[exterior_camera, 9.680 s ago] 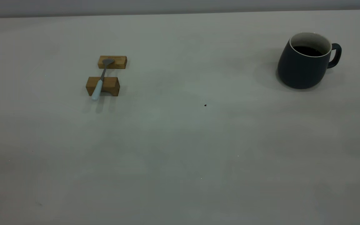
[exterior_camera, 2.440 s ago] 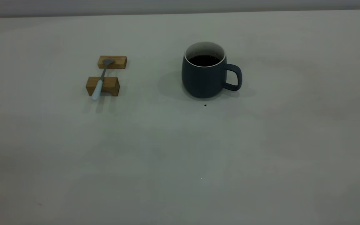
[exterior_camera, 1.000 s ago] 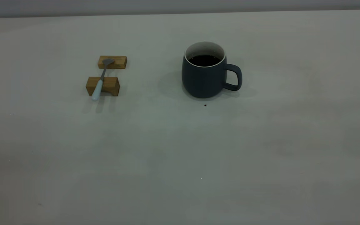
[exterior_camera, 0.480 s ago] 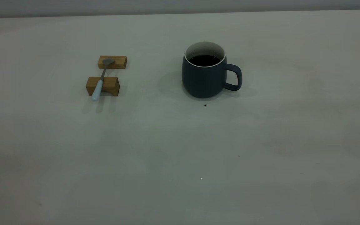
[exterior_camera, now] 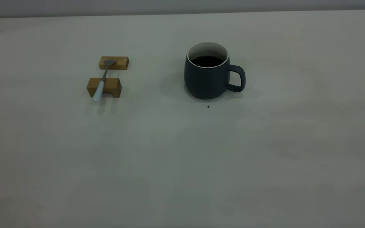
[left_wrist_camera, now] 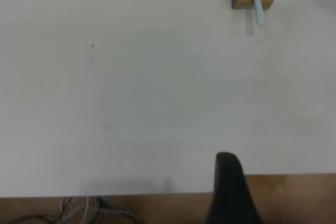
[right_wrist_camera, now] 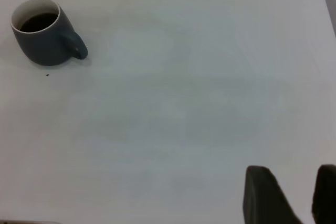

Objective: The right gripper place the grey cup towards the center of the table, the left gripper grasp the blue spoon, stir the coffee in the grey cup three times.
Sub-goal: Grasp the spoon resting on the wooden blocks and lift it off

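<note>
- Slate-grey mug, the grey cup, stood upright near the middle of the table, somewhat to the far side; white inside, loop handle pointing right.
- The coffee lay dark and flat inside it, below the rim.
- A tiny dark speck sat on the tabletop just near of the cup's base, not touching it.
- The blue spoon lay well left of the cup, bridged across two wooden blocks; grey bowl on the far block, pale handle over the near block with its end jutting past toward the near side.
- Neither arm appeared in the exterior view.
- The left gripper showed only as one dark finger at the near table edge in its wrist view, well apart from the spoon; its jaws stood wide open.
- The right gripper showed as two dark fingertips with a gap between them, jaws parted and holding nothing, well right of and nearer than the cup.
- Some cables hung below the near table edge.
</note>
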